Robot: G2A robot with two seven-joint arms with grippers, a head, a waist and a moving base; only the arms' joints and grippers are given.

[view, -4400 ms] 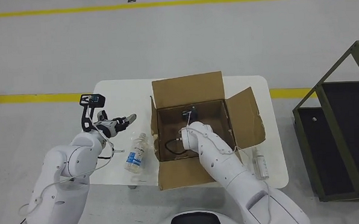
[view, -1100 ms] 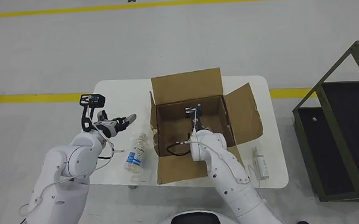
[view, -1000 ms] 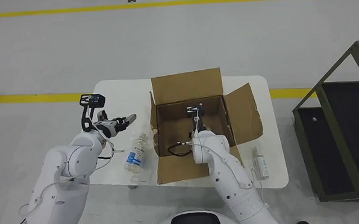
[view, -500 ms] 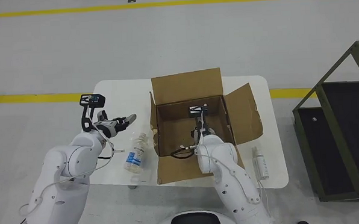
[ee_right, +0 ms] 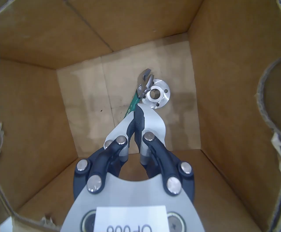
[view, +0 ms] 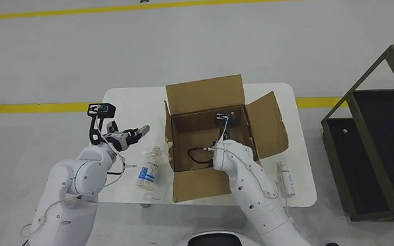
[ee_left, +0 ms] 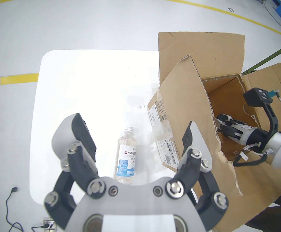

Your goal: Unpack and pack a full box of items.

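Box open on table, nearly emptied | my right gripper deep inside, shut and empty by the wrench's green handle (flange just beyond my tips) | left gripper spread wide, parked above bottle

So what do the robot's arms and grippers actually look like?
The left arm and right arm are smooth, rounded white shells with thin cables near the wrists and a black camera bracket each. The left gripper and right gripper have two silver fingers with black ribbed pads, black linkages and bolts. The right one's base bears a white printed label.
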